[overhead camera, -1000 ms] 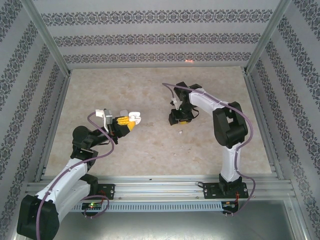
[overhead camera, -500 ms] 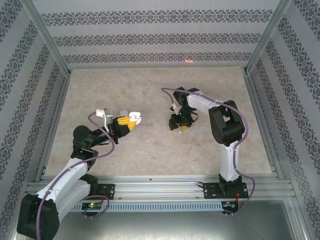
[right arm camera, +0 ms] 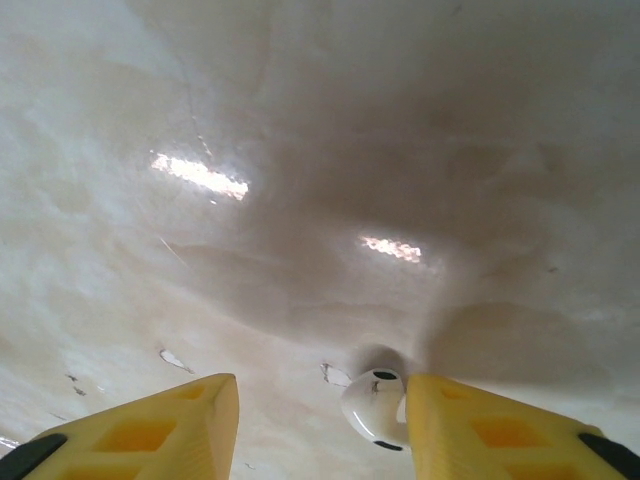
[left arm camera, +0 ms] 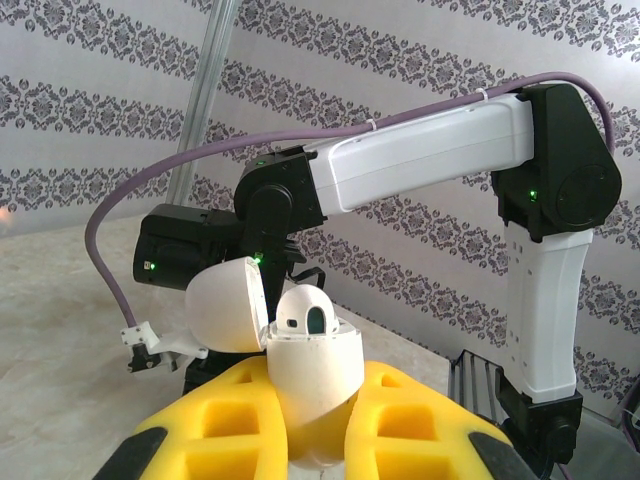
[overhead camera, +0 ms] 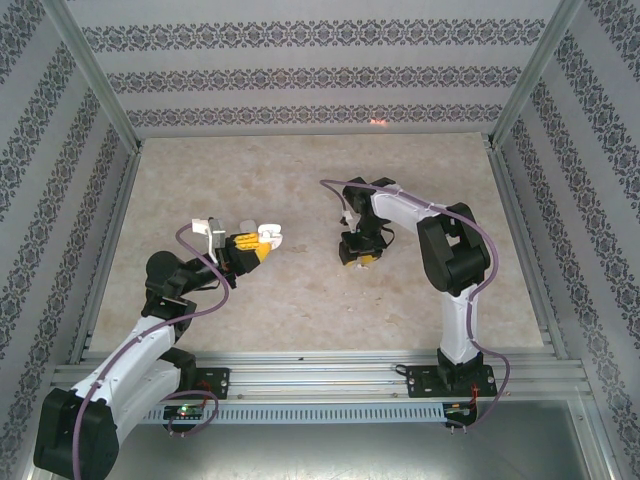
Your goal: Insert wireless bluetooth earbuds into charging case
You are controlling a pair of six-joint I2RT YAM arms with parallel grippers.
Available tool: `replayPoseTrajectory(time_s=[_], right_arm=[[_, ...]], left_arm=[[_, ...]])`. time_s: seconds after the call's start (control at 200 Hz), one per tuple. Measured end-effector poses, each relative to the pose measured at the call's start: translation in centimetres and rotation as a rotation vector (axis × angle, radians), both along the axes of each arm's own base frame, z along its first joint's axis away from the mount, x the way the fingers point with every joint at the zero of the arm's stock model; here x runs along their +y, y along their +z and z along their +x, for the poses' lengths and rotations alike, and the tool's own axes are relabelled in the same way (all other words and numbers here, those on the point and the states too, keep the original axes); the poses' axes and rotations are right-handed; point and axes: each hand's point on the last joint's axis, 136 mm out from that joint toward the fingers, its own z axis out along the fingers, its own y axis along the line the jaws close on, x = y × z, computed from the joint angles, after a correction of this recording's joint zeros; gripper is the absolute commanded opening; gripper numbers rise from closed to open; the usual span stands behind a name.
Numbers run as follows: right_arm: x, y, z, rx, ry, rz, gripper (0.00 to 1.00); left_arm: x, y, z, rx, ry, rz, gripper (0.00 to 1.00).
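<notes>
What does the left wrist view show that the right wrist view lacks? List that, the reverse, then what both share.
Left wrist, not right: the open charging case clamped in the left gripper, a seated earbud inside it, and the right arm beyond. Right wrist, not left: a loose earbud lying on the table between the right gripper's open jaws. Both: yellow fingers and pale table.

Your work cell: walls (overhead camera: 320, 70) papered in grey damask stripes enclose a pale marbled tabletop (overhead camera: 300, 300), framed by aluminium posts (overhead camera: 95, 75) with a metal rail (overhead camera: 320, 375) along the near edge. A small red glow (overhead camera: 379, 122) marks the back wall's foot, and bright glare (right arm camera: 200, 177) streaks the tabletop.
</notes>
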Motion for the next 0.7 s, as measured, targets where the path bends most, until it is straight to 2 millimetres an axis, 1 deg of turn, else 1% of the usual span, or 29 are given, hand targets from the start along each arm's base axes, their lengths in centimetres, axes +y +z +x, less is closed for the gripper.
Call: replayPoseTrajectory(time_s=[0.19,0.505,0.704], right_arm=[[-0.7,-0.1,-0.4,0.007,0.009,-0.045,0.46],[-1.1,-0.2,-0.7,0.009,0.010,-0.085,0.34],[-1.1,-0.3,-0.9,0.020,0.023,-0.107,0.33]], left_arm=[[0.0,0.1,-0.1,-0.004,0.000,-0.001,0.00],[0.0,0.2,-0.2,-0.010,0.000,-0.002,0.00],[0.1,0.6,-0.4,-0.023,0.000,-0.005,0.00]])
